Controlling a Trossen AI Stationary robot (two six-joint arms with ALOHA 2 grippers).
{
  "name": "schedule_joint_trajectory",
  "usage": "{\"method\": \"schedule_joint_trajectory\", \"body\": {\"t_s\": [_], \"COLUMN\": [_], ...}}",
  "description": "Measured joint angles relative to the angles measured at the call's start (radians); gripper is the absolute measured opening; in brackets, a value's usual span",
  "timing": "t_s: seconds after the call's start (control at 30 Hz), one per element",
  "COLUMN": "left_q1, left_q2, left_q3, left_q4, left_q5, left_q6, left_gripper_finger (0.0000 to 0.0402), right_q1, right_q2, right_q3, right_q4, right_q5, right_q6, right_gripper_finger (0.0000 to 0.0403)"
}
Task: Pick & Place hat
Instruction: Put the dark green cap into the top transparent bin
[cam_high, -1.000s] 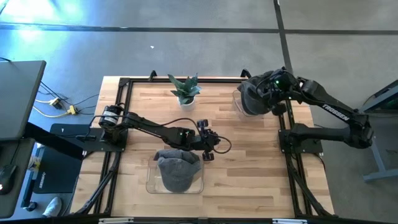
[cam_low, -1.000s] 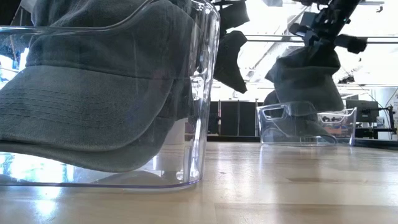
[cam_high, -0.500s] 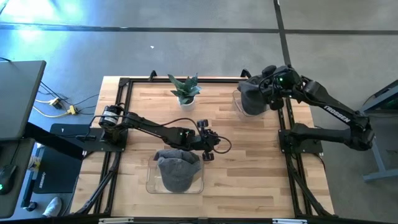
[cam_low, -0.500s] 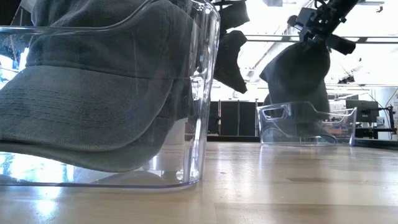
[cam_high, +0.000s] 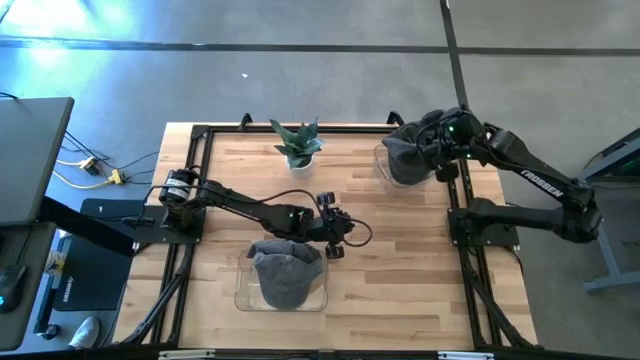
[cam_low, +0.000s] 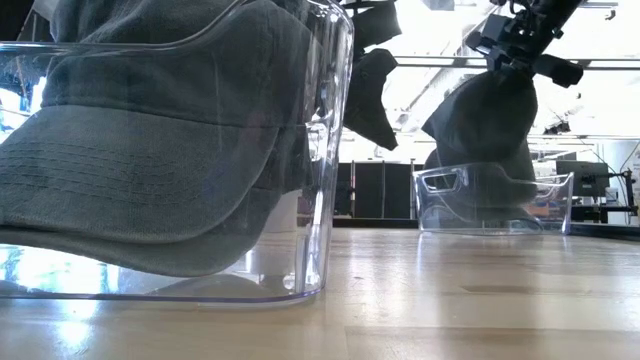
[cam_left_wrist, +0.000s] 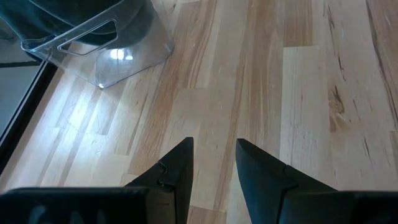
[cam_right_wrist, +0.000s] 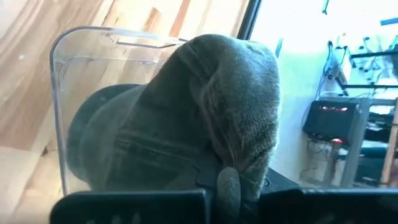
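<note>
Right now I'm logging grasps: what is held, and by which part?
The right end effector pinches a grey hat by its crown; the left holds nothing.

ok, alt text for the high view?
Right gripper holds a grey hat over a clear bin at the table's far right. Left gripper hovers mid-table beside a second bin containing another hat.

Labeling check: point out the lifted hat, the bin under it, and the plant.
lifted hat (cam_low: 487, 112), low view, on its hanging crown.
far bin (cam_low: 440, 190), low view, on its clear front wall.
plant (cam_high: 297, 141), high view, on its leaves.
</note>
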Motion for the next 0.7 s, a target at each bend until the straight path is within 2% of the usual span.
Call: {"method": "schedule_joint_trajectory", "body": {"t_s": [0.17, 0.3, 0.7], "left_q1": [0.000, 0.000, 0.000], "left_q2": [0.000, 0.000, 0.000], "left_q3": [0.000, 0.000, 0.001], "left_q4": [0.000, 0.000, 0.000], "left_q5": [0.001, 0.001, 0.001], "left_q6": [0.000, 0.000, 0.000], "left_gripper_finger": [0.0114, 0.0114, 0.0114], "right_q1": [-0.064, -0.113, -0.196], "right_q2": [0.000, 0.000, 0.000], "right_q3": [-0.002, -0.029, -0.189], "right_q4": [-0.027, -0.036, 0.122], "right_q5": [-0.054, -0.069, -0.014], "right_q6": [0.044, 0.052, 0.019], "right_gripper_finger": [0.0004, 0.0013, 0.0004]}}
